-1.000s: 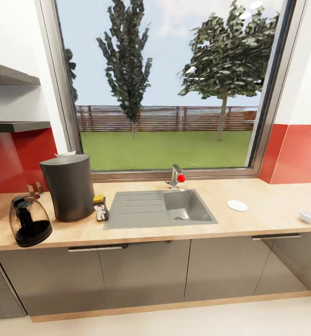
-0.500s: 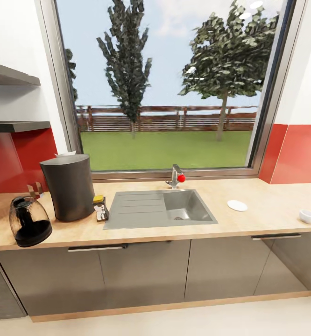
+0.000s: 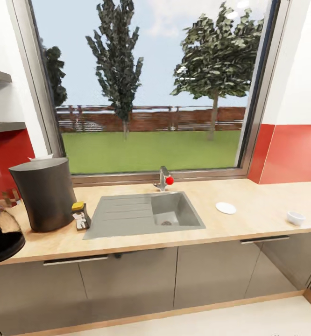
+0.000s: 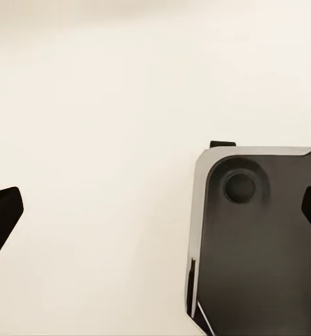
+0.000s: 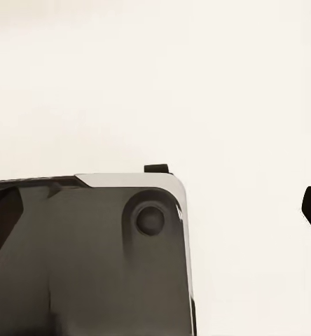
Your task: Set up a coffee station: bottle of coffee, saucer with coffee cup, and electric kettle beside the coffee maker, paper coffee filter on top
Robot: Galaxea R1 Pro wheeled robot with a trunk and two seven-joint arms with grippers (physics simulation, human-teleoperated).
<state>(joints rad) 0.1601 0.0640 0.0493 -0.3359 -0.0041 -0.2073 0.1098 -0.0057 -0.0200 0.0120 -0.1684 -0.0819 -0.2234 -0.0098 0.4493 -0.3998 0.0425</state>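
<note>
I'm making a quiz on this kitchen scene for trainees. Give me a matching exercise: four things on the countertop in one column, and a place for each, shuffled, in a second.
Things:
1. saucer
2. coffee cup
3. coffee maker
4. faucet

Places:
A. behind the sink, below the window
B. left of the sink
C. far right, near the counter's front edge
D. just right of the sink

Pairs: 1-D, 2-C, 3-B, 4-A
</note>
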